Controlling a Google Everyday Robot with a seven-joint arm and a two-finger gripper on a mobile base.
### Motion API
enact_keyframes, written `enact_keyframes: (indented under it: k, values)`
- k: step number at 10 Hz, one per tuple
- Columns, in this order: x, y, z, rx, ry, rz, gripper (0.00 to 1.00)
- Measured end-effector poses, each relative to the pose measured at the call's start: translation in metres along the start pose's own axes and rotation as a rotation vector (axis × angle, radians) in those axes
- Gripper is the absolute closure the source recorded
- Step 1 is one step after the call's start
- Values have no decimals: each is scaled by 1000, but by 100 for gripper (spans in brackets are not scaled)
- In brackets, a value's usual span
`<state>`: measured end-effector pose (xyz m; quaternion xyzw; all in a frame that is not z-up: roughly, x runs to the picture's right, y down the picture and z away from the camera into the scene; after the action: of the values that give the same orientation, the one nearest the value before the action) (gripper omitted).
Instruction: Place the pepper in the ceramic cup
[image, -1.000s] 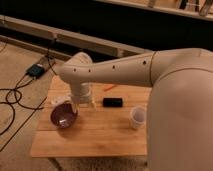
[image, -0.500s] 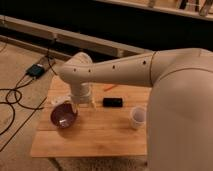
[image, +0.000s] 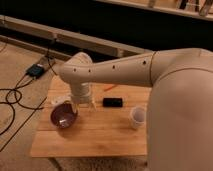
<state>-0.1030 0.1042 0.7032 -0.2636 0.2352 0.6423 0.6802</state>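
Orange pepper lies on table, up-left of cup, beyond black block. My gripper hangs well left of cup, jaws apart, empty. Pepper probably light, slim, slippery; pinch mid-length.

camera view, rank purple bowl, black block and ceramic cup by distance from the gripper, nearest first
The gripper hangs over the left part of the table.
1. purple bowl, right beside it
2. black block, mid-table
3. ceramic cup, toward the table's right edge
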Motion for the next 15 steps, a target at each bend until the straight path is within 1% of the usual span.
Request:
enact_keyframes:
  k: [12,14,15]
  values:
    - [-1,0,1,1,0,-1,35]
    - [-14,-7,8,17,-15,7,35]
    - [-29,-14,13,27,-30,17,35]
